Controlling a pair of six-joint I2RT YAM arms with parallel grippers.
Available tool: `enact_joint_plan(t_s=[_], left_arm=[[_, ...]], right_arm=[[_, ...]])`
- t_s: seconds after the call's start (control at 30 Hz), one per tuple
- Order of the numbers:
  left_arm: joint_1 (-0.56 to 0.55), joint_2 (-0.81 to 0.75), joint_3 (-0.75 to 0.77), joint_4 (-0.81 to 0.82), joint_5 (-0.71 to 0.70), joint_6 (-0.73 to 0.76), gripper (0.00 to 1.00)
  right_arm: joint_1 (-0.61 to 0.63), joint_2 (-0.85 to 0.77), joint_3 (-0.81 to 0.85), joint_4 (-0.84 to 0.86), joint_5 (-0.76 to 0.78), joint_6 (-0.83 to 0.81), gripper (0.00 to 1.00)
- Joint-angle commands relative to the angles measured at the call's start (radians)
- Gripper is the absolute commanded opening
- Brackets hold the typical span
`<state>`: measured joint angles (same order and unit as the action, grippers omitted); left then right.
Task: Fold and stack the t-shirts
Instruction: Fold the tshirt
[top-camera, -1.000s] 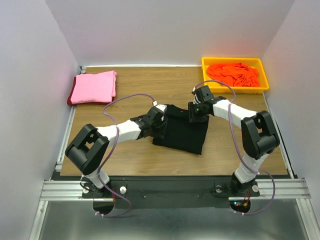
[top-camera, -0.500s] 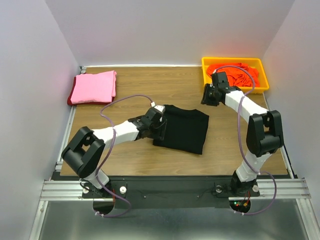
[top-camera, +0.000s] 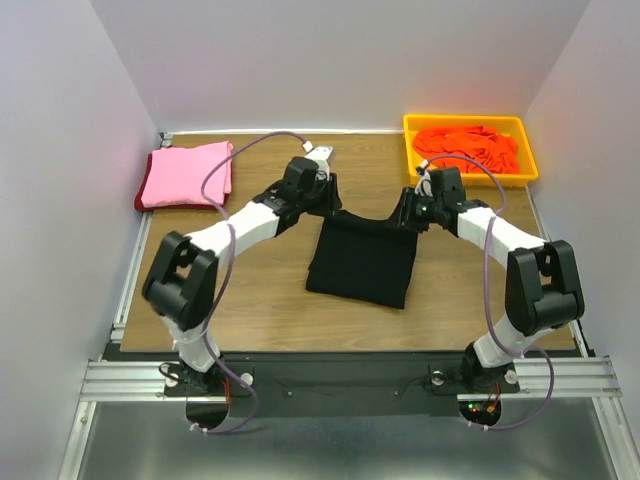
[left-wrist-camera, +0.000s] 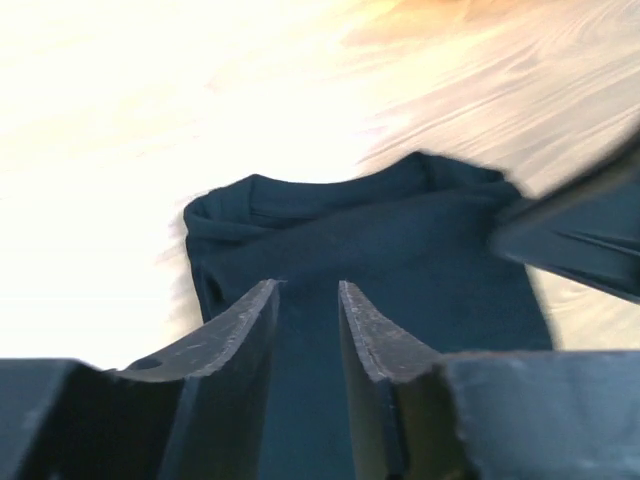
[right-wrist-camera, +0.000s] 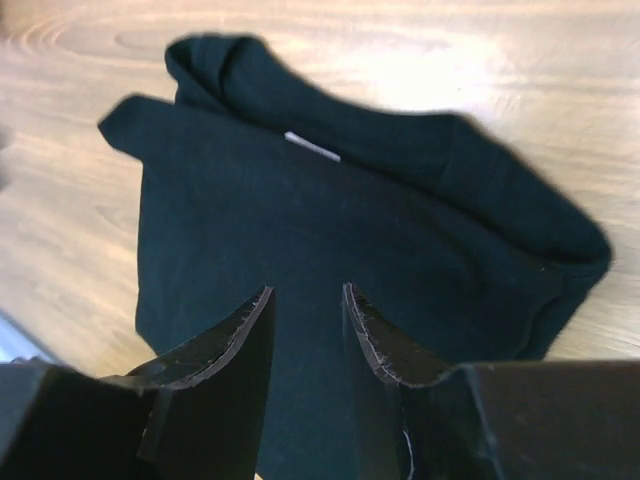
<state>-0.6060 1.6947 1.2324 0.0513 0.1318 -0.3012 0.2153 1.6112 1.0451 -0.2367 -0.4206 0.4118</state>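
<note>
**A:** Where is the black shirt (top-camera: 362, 262)?

**B:** It lies folded on the middle of the desk (top-camera: 260, 300), nearer the arms than any other cloth.

**A:** And the fingers?

**B:** Both sets are at its far edge. The left fingers (left-wrist-camera: 240, 335) hang over the far left corner, parted by a narrow gap. Nothing is clamped between them; only cloth shows below. The right fingers (right-wrist-camera: 235, 340) are over the far right corner, with the same narrow gap and likewise empty. None of the tips touch the cloth.

**A:** Farther back?

**B:** At the far left, a pink shirt (top-camera: 187, 173) lies folded on a dark red shirt (top-camera: 140, 203). At the far right, orange shirts (top-camera: 468, 148) are heaped in a tray (top-camera: 460, 119).
</note>
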Motion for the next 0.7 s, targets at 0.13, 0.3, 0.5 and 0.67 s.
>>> enact_joint_plan(t_s=[0.13,0.3,0.5,0.67], left_arm=[[0.041,0.197,0.056,0.091,0.178,0.059,0.38],[0.086,0.310,0.076,0.156,0.200,0.036,0.38],[0.143,0.384,0.081,0.202,0.224,-0.007,0.38],[0.189,0.326,0.013,0.226,0.193,-0.042,0.38]], right_arm=[[-0.099,0.045,-0.118,0.306,-0.193,0.081,0.39],[-0.192,0.145,-0.267,0.542,-0.262,0.177,0.38],[-0.238,0.257,-0.286,0.609,-0.270,0.168,0.36],[-0.237,0.326,-0.179,0.562,-0.271,0.147,0.36]])
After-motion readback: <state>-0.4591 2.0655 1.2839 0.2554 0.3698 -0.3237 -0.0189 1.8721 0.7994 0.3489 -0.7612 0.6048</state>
